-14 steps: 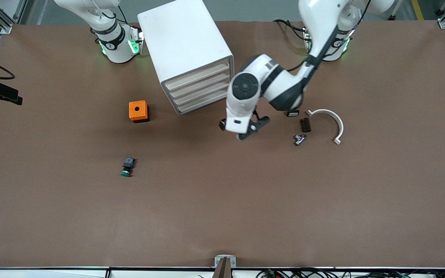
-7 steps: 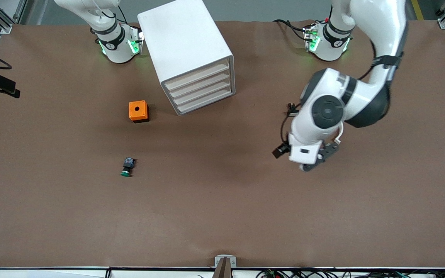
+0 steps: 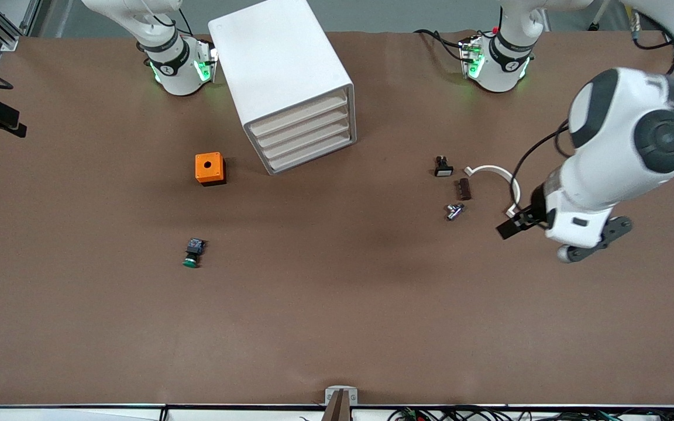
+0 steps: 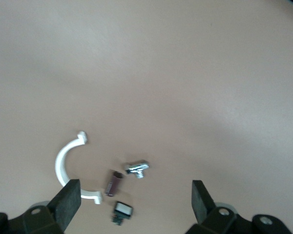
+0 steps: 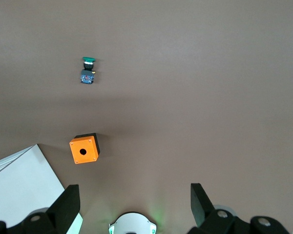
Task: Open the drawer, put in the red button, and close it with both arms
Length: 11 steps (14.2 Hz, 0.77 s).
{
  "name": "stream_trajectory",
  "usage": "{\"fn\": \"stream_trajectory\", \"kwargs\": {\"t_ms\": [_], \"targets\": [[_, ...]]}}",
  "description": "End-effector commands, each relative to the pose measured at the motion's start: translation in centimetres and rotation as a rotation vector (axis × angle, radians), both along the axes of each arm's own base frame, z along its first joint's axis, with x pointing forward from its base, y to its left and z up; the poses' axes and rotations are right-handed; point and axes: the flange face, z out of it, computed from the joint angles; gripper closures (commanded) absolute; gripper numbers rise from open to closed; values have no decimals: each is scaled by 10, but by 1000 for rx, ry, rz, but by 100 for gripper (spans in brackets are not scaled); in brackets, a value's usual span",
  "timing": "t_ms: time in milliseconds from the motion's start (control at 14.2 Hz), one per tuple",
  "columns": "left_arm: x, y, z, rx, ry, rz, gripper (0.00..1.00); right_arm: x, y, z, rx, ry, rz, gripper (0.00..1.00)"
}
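White drawer cabinet [image 3: 290,82], all drawers shut. Left gripper [image 4: 136,202], fingers apart and empty, hangs over bare table near a white curved clamp [image 3: 504,181]. Right gripper [image 5: 135,202] waits high, fingers apart. Red button unseen.

Brown table [image 3: 337,327] carries white cabinet [image 3: 281,70]; orange box [image 3: 209,168]; green button [image 3: 192,253]; white curved clip [image 3: 498,181].
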Motion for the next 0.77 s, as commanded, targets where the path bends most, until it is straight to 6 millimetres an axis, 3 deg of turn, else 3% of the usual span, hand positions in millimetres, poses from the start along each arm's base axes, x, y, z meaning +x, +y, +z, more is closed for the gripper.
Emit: {"fn": "stream_trajectory", "kwargs": {"t_ms": [0, 211, 423, 704], "targets": [[-21, 38, 42, 23, -4, -93, 0, -27, 9, 10, 12, -60, 22, 0], [-52, 75, 85, 24, -16, -186, 0, -41, 8, 7, 15, -95, 21, 0], [-100, 100, 116, 36, -48, -284, 0, -48, 7, 5, 59, -93, 13, 0], [-152, 85, 133, 43, -47, -321, 0, -58, 7, 0, 63, -107, 13, 0]]}}
